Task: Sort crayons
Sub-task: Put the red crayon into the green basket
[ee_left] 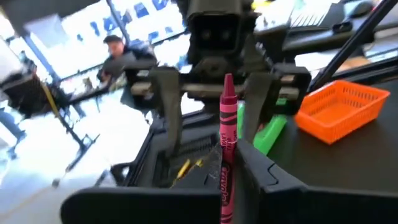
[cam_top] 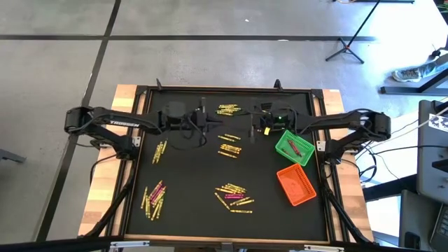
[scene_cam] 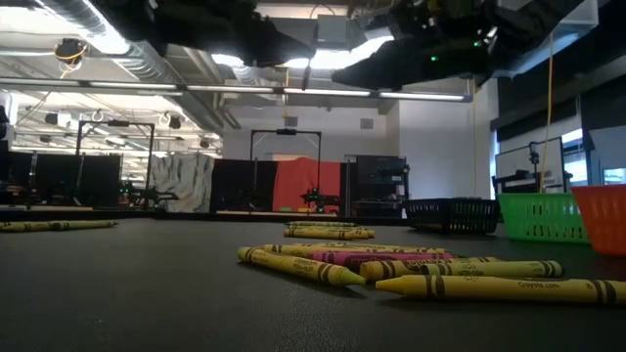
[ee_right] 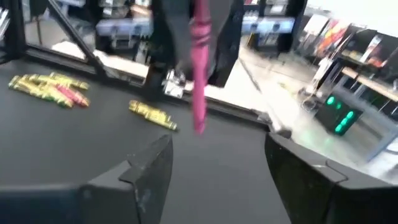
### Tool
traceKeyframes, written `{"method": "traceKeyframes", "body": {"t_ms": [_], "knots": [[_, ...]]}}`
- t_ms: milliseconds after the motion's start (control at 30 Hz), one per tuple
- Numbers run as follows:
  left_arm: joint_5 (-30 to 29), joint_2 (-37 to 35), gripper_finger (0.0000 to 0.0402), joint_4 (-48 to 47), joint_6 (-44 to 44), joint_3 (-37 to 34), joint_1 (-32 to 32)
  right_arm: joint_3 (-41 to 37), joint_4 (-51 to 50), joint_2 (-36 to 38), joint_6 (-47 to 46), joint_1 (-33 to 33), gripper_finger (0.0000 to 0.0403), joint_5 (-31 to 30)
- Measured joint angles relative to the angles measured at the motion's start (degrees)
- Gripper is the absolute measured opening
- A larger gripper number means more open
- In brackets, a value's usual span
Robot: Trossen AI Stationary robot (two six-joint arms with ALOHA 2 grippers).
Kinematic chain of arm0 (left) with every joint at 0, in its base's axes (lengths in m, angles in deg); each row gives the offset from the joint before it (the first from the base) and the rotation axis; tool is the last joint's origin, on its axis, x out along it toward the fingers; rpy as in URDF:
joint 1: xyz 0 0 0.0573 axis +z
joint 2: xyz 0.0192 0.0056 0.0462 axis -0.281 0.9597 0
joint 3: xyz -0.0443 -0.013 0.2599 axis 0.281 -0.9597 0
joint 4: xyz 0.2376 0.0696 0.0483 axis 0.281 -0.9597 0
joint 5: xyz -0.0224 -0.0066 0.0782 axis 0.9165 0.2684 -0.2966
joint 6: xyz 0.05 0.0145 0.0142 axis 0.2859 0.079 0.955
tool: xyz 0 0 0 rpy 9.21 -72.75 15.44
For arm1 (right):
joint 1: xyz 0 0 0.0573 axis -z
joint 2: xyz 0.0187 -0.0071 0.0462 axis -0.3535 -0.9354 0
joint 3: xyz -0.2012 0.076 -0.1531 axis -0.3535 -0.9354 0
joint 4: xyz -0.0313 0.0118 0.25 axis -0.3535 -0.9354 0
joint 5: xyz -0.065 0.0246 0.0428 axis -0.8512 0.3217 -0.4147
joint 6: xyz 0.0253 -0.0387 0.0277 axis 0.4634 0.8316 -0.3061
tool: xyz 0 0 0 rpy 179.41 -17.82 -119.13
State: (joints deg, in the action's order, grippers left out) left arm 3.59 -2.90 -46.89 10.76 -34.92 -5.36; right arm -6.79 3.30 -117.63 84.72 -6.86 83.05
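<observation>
Lab: bare ducts (scene_cam: 117, 54), equipment racks (scene_cam: 377, 186)

White lettering reading "TROSSEN" runs along the left arm (cam_top: 115, 124) at nine o'clock in the high view. Small dark print on the nearest yellow crayon (scene_cam: 509, 287), at four o'clock in the low view, is too fine to read.

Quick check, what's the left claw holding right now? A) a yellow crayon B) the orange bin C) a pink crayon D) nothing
C: the left wrist view shows the left claw shut on a pink crayon that stands up between its fingers, facing the right claw, which is open with nothing between its fingers.
</observation>
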Motion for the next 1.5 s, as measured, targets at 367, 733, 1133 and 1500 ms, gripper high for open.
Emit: {"method": "traceKeyframes", "body": {"t_ms": [367, 733, 1133, 1500], "knots": [[2.7, 9.0, 0.0005, 18.05, 2.63, -0.02, -0.02, 0.02, 6.92, -3.33, -1.25, 0.0, 0.0165, 4.79], [3.01, 9.61, 0.0005, 19.01, 3.87, -0.02, -0.89, 0.02, 9.72, -3.33, -1.26, -0.5, 0.0058, 7.56], [1.64, 8.58, 0.004, 14.18, 0.75, -0.09, -1.54, 3.85, -5.42, -1.08, 0.32, -1.3, 0.0024, 0.22], [-3.53, 4.25, 0.0112, 2.87, 1.23, -0.02, -1.68, 8.78, -38.47, 10.86, -4.49, -2.72, 0.0024, -8.92]]}}
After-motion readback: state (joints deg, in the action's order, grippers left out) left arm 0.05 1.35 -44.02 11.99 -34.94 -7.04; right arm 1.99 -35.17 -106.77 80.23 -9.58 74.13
